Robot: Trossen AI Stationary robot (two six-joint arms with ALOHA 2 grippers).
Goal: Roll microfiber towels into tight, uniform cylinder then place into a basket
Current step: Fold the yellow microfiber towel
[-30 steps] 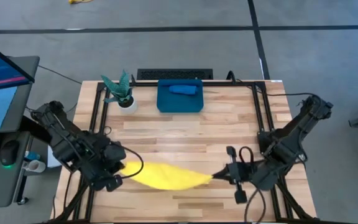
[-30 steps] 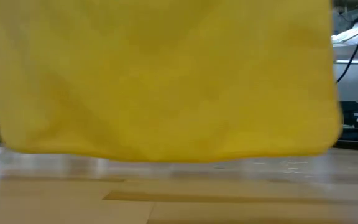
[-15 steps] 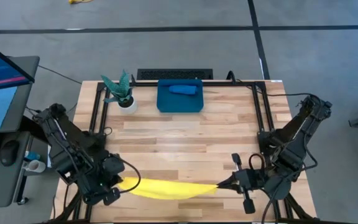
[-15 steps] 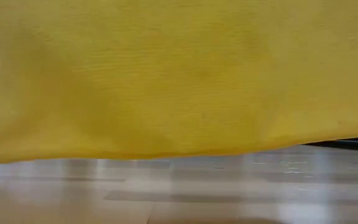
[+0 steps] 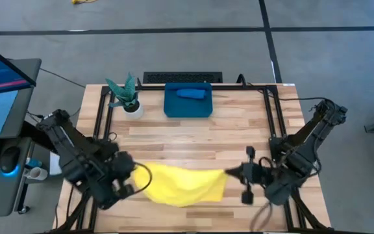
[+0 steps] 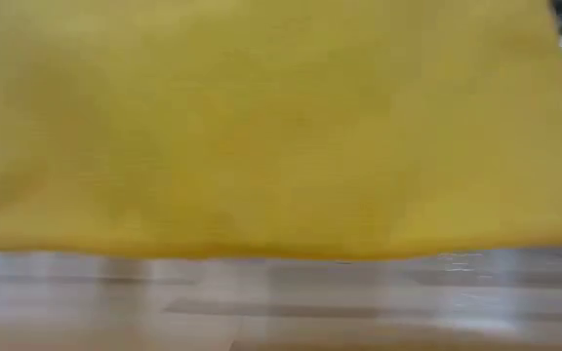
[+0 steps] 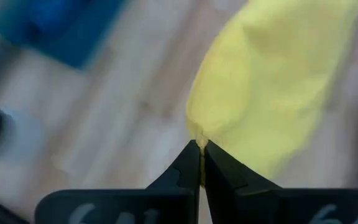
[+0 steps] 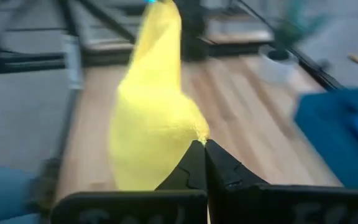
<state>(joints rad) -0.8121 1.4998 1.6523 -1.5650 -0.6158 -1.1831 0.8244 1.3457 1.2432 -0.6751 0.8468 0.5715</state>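
Yellow soft towel (image 5: 182, 184), draped, sagging.

no readable text, labels or signs

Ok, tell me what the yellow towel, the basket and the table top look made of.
Yellow towel: soft matte cloth, sagging and creasing between both grippers.
Basket: apparently teal plastic, smooth with low moulded walls.
Table top: pale wooden planks, visible grain and seams.
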